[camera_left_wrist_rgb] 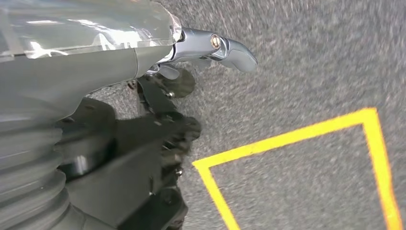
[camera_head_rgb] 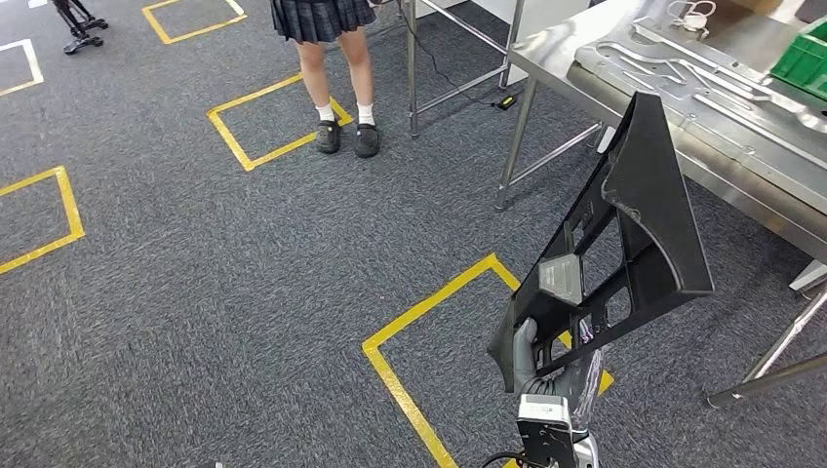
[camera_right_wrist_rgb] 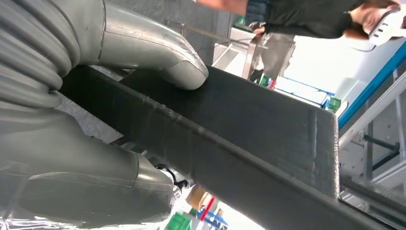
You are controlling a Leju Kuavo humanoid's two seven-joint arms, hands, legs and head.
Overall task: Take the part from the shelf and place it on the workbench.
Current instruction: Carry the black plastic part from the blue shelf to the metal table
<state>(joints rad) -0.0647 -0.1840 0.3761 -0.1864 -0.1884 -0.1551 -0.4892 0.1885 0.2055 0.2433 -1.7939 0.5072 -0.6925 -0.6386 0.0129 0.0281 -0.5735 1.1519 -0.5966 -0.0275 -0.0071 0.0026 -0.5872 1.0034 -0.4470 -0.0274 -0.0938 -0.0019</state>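
Nearest my camera was the right robot hand (camera_head_rgb: pixel 548 363), wrapped around the lower end of the black part (camera_head_rgb: pixel 624 244); the right wrist view showed the thick thumb (camera_right_wrist_rgb: pixel 158 57) pressed flat on the part's face (camera_right_wrist_rgb: pixel 249 124) with the other fingers closing from the far side, so the grip was a firm clamp on one end. I judged that low hold was why the part stood tilted, its broad upper end leaning up and toward the table (camera_head_rgb: pixel 722 136) while the hand carried it from beneath.

Taking things by size: the grey carpet floor (camera_head_rgb: pixel 195 273) with its yellow taped squares (camera_head_rgb: pixel 439 322) ran under everything. The steel table stood at the right, already carrying flat metal plates (camera_head_rgb: pixel 683 78) and a green bin (camera_head_rgb: pixel 805 58) at its far edge, so I reckoned the bare near strip was the likely landing spot. The part was off the shelf and in the air, near the table's edge but not over it. A person's legs (camera_head_rgb: pixel 336 88) stood close together, beyond one taped square.

The left robot hand (camera_left_wrist_rgb: pixel 210 48) hung over the floor, fingers apart, holding nothing.
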